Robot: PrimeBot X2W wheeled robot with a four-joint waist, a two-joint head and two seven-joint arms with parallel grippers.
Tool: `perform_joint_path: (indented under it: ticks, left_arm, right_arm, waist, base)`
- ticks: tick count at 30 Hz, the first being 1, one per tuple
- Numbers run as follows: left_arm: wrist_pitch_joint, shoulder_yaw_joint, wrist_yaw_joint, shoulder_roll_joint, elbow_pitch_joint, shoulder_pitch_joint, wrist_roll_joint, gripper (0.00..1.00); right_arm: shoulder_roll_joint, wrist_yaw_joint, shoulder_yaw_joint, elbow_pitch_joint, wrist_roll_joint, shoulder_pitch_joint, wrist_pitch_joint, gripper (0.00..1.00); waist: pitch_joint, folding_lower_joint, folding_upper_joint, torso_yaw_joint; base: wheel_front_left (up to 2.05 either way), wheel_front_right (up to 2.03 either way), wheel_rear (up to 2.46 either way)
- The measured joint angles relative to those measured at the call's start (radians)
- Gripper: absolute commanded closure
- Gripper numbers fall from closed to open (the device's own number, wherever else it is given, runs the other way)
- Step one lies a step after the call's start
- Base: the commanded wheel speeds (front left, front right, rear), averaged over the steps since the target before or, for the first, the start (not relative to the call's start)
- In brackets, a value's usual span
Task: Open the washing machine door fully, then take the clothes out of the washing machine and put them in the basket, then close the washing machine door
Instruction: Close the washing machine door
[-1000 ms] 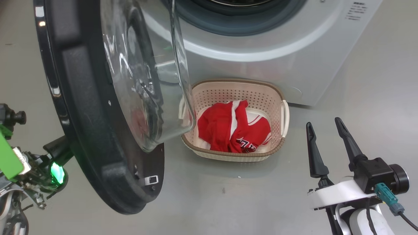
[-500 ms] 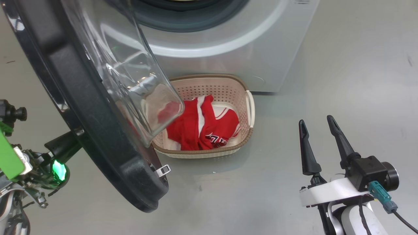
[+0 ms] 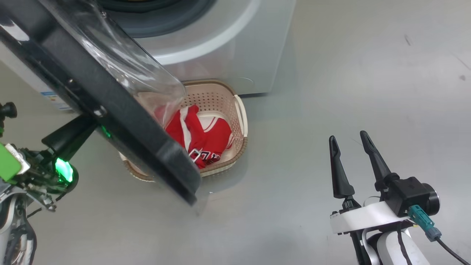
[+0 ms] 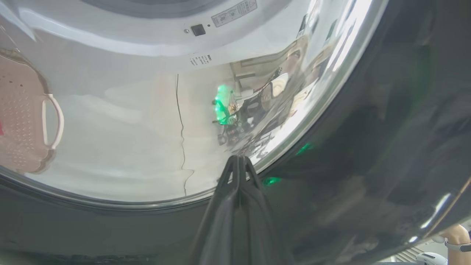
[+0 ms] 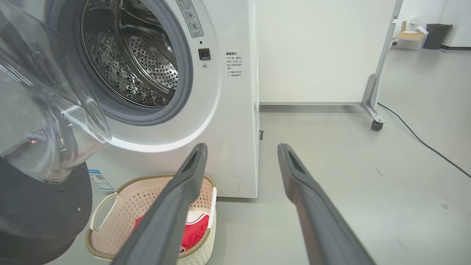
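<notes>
Unloading looks done: red jersey [image 3: 206,136] lies in cream perforated basket [image 3: 220,83]. Your left gripper [image 4: 239,159], fingers pressed together, empty, tips at glossy black round door [image 3: 121,121]; right gripper [image 3: 347,137] spread wide, empty. Next: push door onto white front-loader [image 3: 228,55] till latched.

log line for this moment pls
washing machine door: part-open | left hand: shut, at door | right hand: open, empty | clothes: in basket

The basket [image 3: 241,110] stands on the floor [image 3: 349,73] in front of the washing machine [image 3: 220,55], w/ the clothes [image 3: 206,136] inside it. The washing machine door [image 3: 110,121] is swung out at the left, partly over the basket. The left gripper [image 4: 238,159] is at the door's outer side, the right gripper [image 3: 347,135] well right of the basket.
</notes>
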Motion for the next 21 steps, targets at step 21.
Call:
perform_joint_path:
  ticks: [21]
  left_arm:
    - [-0.133,0.009,0.043,-0.043,0.102,-0.219,0.067,1.0]
  right_arm:
    - [0.008,0.0,0.023,0.019,0.015,-0.039,-0.021,0.0]
  waist:
    - [0.07,0.0,0.0,-0.168]
  base:
    - [0.0,0.0,0.0]
